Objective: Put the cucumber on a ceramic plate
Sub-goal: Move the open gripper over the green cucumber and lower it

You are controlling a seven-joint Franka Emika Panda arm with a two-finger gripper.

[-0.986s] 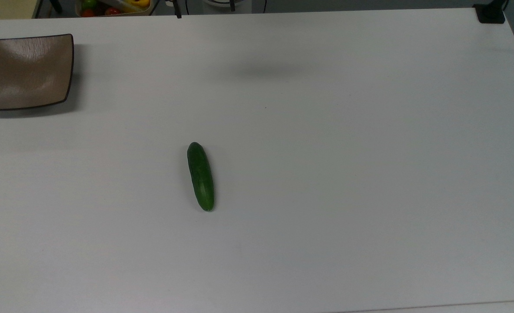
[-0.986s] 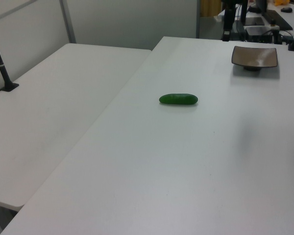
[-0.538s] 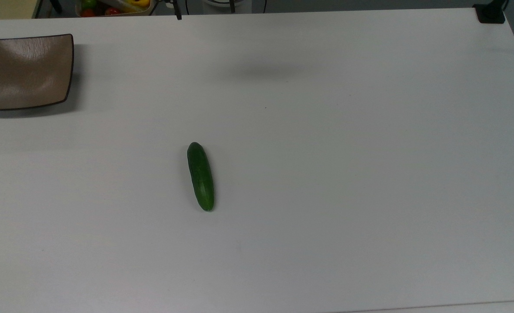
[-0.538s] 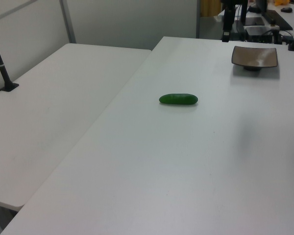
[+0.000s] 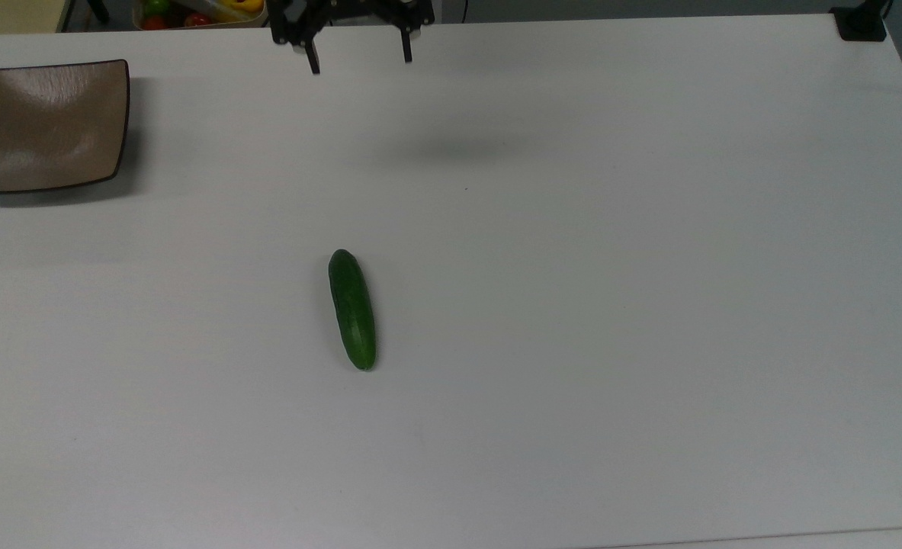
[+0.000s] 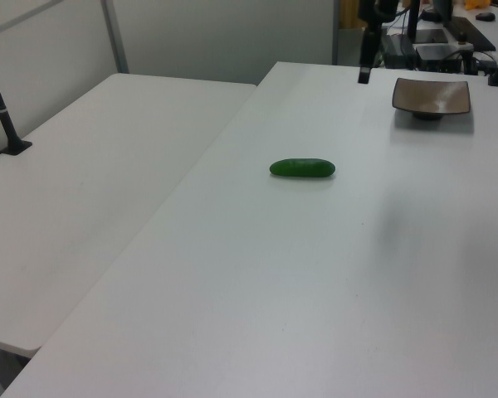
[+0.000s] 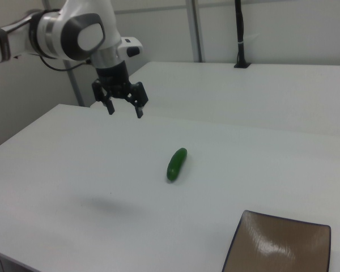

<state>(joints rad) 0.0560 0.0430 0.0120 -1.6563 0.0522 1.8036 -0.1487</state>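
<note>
Right view: gripper (image 7: 123, 107) raised above desk (image 7: 73, 170), fingers spread, holding nothing, presumably poised for descent. Cucumber (image 7: 177, 164) flat near desk centre, well apart from gripper. Plate (image 7: 277, 243) bare, near a desk corner, well apart from cucumber. Top view: box of vegetables (image 5: 199, 11) beyond far edge, black mount (image 5: 861, 23) at far corner. Path between cucumber and plate unobstructed.

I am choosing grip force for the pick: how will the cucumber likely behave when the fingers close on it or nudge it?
The cucumber is round-bodied with rounded ends and lies flat on the table, so a side nudge would probably roll it. Its skin looks smooth and shiny, so it may slip. It probably stays stiff when lifted. The gripper hangs open above the table.
</note>
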